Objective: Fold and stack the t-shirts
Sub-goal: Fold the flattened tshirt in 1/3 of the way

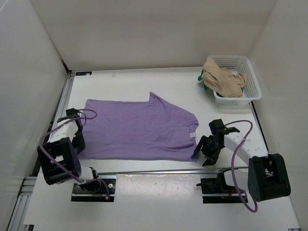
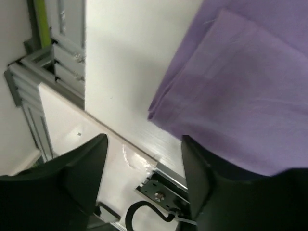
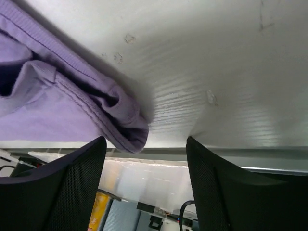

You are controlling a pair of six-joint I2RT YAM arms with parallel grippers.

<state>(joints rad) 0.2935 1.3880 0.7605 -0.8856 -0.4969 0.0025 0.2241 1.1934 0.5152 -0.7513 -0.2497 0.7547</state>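
Observation:
The lavender t-shirt [image 1: 139,129] lies flat on the white table [image 1: 130,84], folded over along its near edge. My left gripper [image 1: 80,144] hangs open at its near left corner. In the left wrist view the corner [image 2: 231,82] lies beyond the spread fingers [image 2: 84,175], with nothing between them. My right gripper [image 1: 204,153] is open at the near right corner. In the right wrist view the bunched hem [image 3: 122,127] sits just off the left fingertip, ungripped. The tan t-shirt [image 1: 224,79] fills the basket, and the green t-shirt [image 1: 204,83] pokes out at its left side.
A white mesh basket [image 1: 250,79] stands at the back right. An aluminium rail [image 1: 159,171] runs along the table's near edge, just on the near side of both grippers. Another rail [image 1: 65,103] lines the left side. White walls close in the back and both sides.

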